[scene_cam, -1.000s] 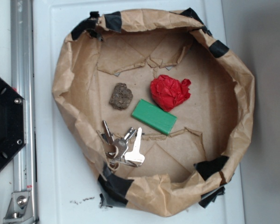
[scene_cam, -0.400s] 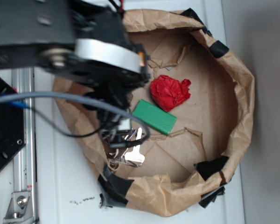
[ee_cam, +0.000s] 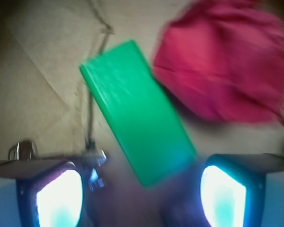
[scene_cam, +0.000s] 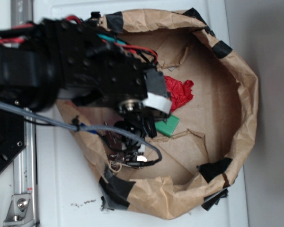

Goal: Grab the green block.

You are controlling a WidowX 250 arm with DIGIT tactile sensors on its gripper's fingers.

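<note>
Arm (scene_cam: 66, 66): occupying the upper left of the exterior frame, reaching rightward over the bin.
Paper bin (scene_cam: 246, 94): brown, taped rim, filling the frame centre.
Red paper ball (ee_cam: 222, 61): sitting upper right in the wrist view, just beside the block.
Green block (ee_cam: 137, 113): lying flat and diagonal at frame centre, its lower end sitting between the fingers.
Gripper (ee_cam: 142, 194): jaws standing apart, one finger (ee_cam: 57, 194) showing at each lower corner.
Keys (scene_cam: 128, 158): showing partly below the arm.
</note>
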